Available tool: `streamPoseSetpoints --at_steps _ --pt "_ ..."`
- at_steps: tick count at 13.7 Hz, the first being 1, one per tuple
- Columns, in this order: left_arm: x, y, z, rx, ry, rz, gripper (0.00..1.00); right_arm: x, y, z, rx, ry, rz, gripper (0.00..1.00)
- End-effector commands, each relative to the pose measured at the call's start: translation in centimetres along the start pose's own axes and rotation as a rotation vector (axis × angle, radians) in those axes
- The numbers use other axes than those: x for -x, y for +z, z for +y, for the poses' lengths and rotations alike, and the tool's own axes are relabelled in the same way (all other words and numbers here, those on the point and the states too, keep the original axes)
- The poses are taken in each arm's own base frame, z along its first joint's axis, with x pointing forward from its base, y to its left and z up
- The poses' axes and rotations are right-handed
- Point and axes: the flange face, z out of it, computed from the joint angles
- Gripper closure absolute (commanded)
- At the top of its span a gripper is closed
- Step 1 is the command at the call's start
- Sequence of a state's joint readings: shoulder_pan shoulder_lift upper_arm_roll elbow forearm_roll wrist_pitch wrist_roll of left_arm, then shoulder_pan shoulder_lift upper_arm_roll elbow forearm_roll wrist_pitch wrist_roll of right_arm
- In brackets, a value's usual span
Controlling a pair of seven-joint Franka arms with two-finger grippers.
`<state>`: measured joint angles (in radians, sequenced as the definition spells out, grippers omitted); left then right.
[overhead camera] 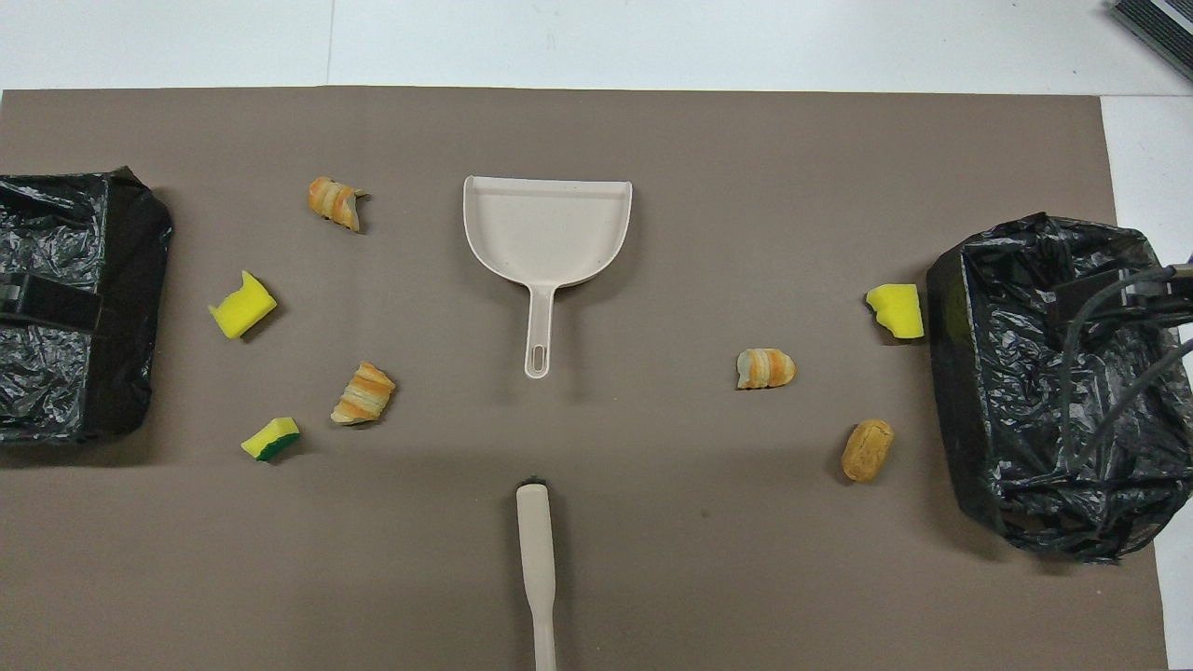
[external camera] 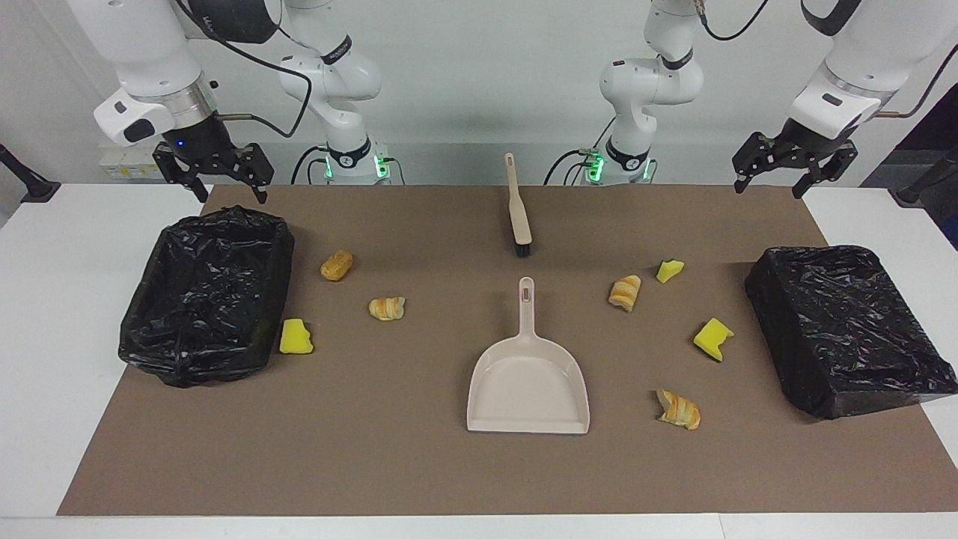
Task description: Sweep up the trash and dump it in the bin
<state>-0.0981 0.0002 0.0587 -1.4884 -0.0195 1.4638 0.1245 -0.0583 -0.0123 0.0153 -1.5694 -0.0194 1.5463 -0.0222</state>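
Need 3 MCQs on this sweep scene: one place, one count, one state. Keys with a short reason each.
1. Where is the brush?
A. In the dustpan
B. Nearer to the robots than the dustpan
C. In a bin

2. How many yellow sponge chunks lie on the mat?
A. One
B. Three
C. Five

3. How are the left gripper and right gripper?
A. Both open, holding nothing
B. Left shut on the brush
C. Right shut on the dustpan

Key: 1 B, brush lies higher in the facing view. 2 B, two toward the left arm's end, one beside the bin. 3 A, both hang empty above the table.
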Motion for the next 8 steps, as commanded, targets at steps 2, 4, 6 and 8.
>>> streamPoseSetpoints --at_steps 2,4,6,8 --pt "0.21 -0.14 -0.27 -0.005 0.01 -0.003 0.0 0.33 0.04 0.14 -0.001 -0.013 -0.015 0.0" --pt "0.37 -0.21 -0.19 -0.007 0.012 -0.001 0.0 0.55 0.2 0.18 -0.005 -0.013 -0.024 0.0" --pt "0.38 -0.2 -0.19 -0.006 0.012 -0.002 0.0 0.82 0.27 0.5 -0.005 -0.013 -0.035 0.0" --pt "0.39 -0.2 -0.27 -0.006 0.009 -0.002 0.0 0.87 0.26 0.5 -0.005 -0.013 -0.035 0.0"
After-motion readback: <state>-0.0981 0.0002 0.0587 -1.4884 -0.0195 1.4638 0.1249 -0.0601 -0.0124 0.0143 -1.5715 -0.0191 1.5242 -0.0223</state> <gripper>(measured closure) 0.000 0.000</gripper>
